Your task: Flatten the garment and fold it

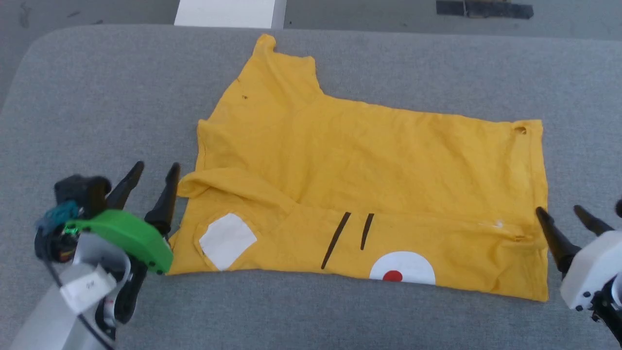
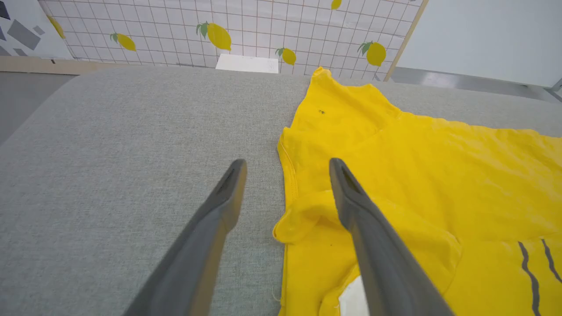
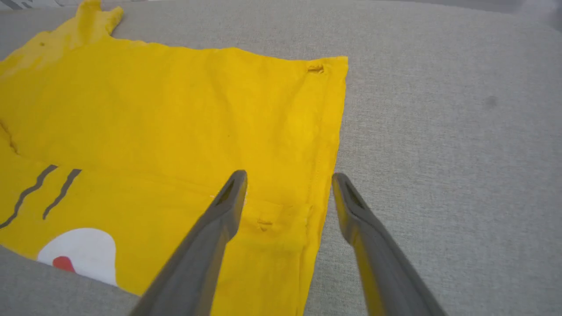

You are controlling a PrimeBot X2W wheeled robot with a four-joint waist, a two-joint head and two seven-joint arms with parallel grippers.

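Note:
The garment [image 1: 369,165] is a bright yellow T-shirt lying on the grey padded surface [image 1: 97,107], its near long strip folded over so a white patch, two black stripes and a white circle with a red dot face up. My left gripper [image 1: 158,170] stands open at the shirt's left end, beside the curled sleeve edge; in the left wrist view the garment [image 2: 439,175] lies under the right finger of that gripper [image 2: 287,164]. My right gripper [image 1: 559,210] is open at the shirt's right hem, straddling the garment [image 3: 175,131] edge in its own view [image 3: 290,175]. Nothing is held.
A white box [image 1: 228,12] sits beyond the far edge of the surface. A wall panel with lemon prints [image 2: 219,35] stands behind it. Bare grey padding [image 3: 461,153] spreads to the left, right and front of the shirt.

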